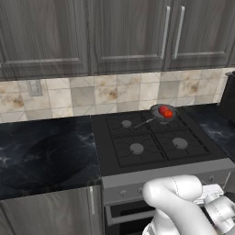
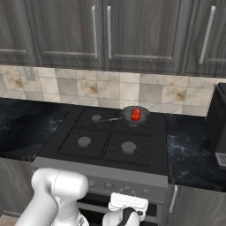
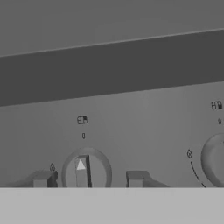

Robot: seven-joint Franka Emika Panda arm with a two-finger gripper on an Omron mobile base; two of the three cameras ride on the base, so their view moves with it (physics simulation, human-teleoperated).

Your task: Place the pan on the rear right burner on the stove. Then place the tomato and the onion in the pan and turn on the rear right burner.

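Observation:
The pan sits at the back right of the stove and covers the rear right burner, its handle pointing left. Inside it lie the bright tomato and, touching it, the duller onion; a red ball shows in the pan in the right base view. My gripper is low at the stove's steel front. Its fingertips stand on either side of a round knob with a small gap on each side, so the gripper is open.
A second knob is at the right of the hand view. Dark marble counter flanks the stove on both sides. A black appliance stands on the right counter. Grey wall cabinets hang above the tiled backsplash.

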